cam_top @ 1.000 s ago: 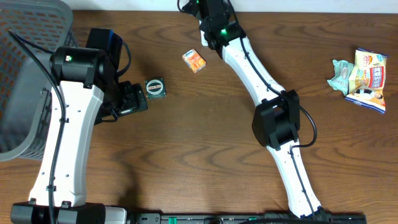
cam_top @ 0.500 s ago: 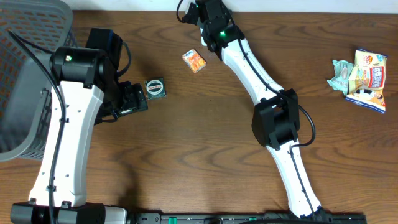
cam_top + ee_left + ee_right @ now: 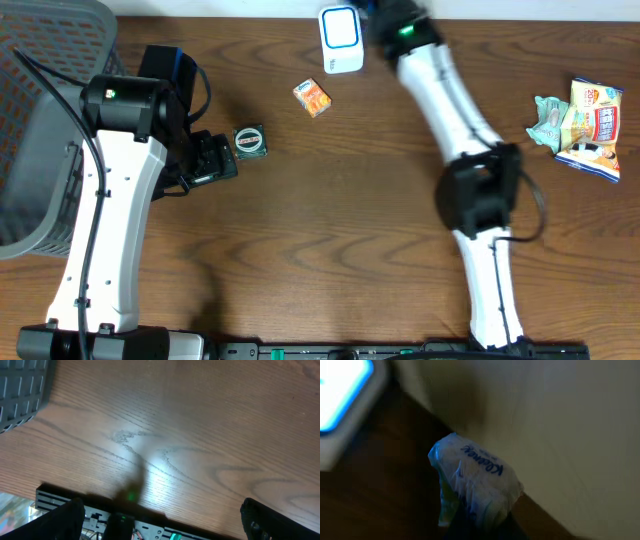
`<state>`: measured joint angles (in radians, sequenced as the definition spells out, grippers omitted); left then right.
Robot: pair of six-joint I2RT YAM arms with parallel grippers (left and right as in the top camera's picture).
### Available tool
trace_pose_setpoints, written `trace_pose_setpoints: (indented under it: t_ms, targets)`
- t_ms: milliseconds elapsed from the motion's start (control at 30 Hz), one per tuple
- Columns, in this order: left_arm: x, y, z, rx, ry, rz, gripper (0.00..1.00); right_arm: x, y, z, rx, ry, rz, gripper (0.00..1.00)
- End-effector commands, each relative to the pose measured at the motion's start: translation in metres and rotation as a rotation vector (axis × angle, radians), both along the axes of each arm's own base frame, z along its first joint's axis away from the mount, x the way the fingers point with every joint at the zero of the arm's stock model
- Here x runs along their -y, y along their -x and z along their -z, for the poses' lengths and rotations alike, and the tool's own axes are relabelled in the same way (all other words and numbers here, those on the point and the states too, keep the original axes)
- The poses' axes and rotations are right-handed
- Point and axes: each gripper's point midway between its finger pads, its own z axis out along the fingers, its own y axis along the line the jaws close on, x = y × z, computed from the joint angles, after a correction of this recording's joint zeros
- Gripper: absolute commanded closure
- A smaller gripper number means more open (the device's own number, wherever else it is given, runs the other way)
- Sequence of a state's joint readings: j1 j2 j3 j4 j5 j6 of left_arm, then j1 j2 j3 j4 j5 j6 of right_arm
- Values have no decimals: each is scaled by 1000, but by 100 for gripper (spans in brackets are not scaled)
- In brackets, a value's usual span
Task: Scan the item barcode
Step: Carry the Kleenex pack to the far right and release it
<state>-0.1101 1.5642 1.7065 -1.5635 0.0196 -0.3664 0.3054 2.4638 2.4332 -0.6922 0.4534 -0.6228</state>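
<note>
Only the wrist camera is showing the right gripper (image 3: 475, 529) pinching a tissue pack (image 3: 475, 482). The left gripper (image 3: 170, 520) is gaping above the wooden table (image 3: 200, 420).

From the table's middle, bare wood lies open at 6 o'clock between the left arm (image 3: 110, 220) and the right arm (image 3: 450, 100). The basket (image 3: 40, 150) blocks 9 to 10. A tin (image 3: 249, 141) and a small box (image 3: 313, 97) sit near 11. The scanner (image 3: 341, 40) stands at 12, with the right gripper (image 3: 475, 530) pinching a tissue packet (image 3: 475, 482) beside it. Snack packets (image 3: 580, 125) lie at 2.
</note>
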Motion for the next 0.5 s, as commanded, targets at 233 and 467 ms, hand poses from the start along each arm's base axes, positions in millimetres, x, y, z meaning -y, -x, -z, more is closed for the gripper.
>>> trace_pose_setpoints:
  t_ms: [233, 467]
  targets:
    - [-3, 0, 1, -6, -14, -5, 2, 209, 78, 4, -178, -445, 653, 99]
    - [-3, 0, 1, -6, -14, -5, 2, 323, 151, 28, -298, -496, 964, 99]
